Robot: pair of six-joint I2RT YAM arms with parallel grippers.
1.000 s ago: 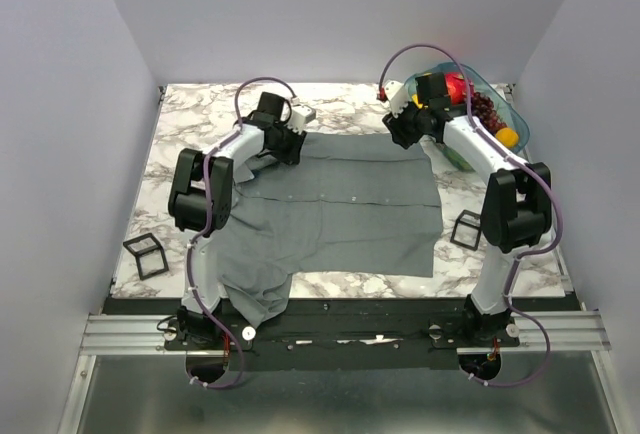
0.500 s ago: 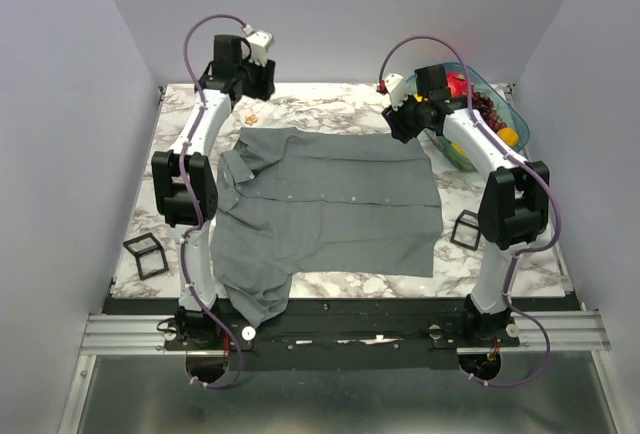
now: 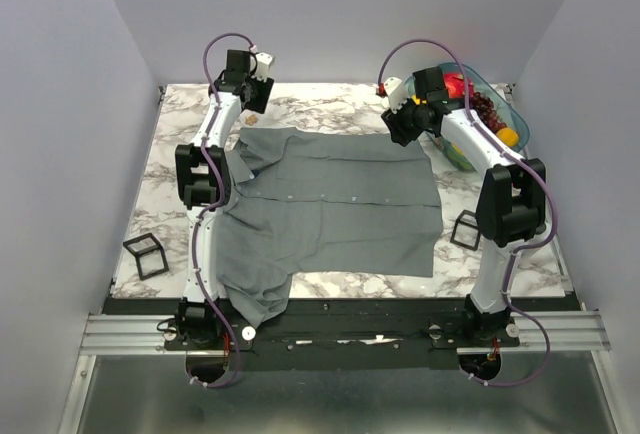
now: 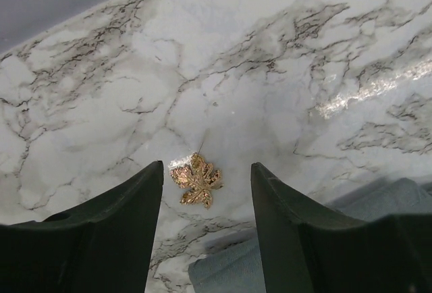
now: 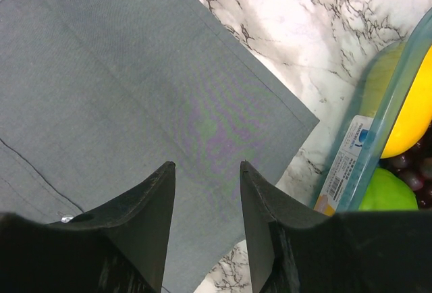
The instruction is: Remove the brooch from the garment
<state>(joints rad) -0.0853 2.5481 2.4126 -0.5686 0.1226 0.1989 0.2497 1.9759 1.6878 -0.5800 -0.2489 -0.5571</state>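
The brooch (image 4: 196, 180) is a small gold leaf-shaped pin, not blue. It lies loose on the marble table just beyond the grey shirt's collar; in the top view it is a speck (image 3: 254, 115). My left gripper (image 4: 206, 164) is open and empty, hovering above the brooch with a finger on each side; it is at the far left in the top view (image 3: 246, 87). The grey shirt (image 3: 340, 204) lies flat mid-table, with an edge in the left wrist view (image 4: 223, 276). My right gripper (image 5: 207, 164) is open and empty over the shirt's far right corner (image 5: 135, 90), also seen from above (image 3: 402, 126).
A teal bowl (image 3: 512, 114) of fruit stands at the far right, its rim close to my right gripper (image 5: 378, 151). Black wire-frame cubes sit at the left (image 3: 146, 256) and right (image 3: 466, 229) of the shirt. The back wall is close behind both grippers.
My left arm rose off the shirt's collar area and swung to the far edge, then settled slightly right. The brooch now lies on the table. The right arm barely moved.
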